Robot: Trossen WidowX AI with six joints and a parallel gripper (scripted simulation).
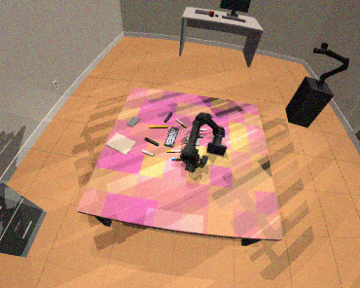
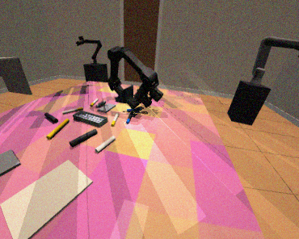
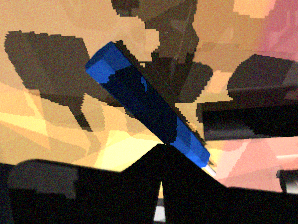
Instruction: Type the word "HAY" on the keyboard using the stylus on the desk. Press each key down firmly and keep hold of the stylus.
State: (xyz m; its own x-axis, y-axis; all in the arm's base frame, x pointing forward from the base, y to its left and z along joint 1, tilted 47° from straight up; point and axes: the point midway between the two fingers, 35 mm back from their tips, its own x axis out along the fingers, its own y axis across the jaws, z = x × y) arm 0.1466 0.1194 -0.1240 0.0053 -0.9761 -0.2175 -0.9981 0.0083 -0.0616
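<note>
A dark keyboard with pale keys point(image 1: 171, 136) point(image 2: 90, 119) lies on the patterned desk. A blue stylus point(image 2: 128, 120) point(image 3: 187, 140) lies at a slant on the desk; its pale tip shows at the lower right in the wrist view. Its blue end point(image 1: 174, 160) shows beside the arm in the top view. My gripper point(image 1: 189, 164) point(image 2: 134, 106) point(image 3: 163, 151) is low over the stylus. Its fingertips meet, with nothing visible between them, and overlap the lower edge of the stylus in the wrist view. The keys are too small to read.
A yellow-and-white pen point(image 1: 172, 151) point(image 2: 115, 119) lies between stylus and keyboard. A black marker point(image 1: 152, 141) point(image 2: 83, 137), a white stick point(image 1: 148, 153) point(image 2: 105, 144) and a yellow pen point(image 1: 159, 126) point(image 2: 58, 128) lie around the keyboard. A cream sheet point(image 1: 121, 143) point(image 2: 47, 198) lies farther out.
</note>
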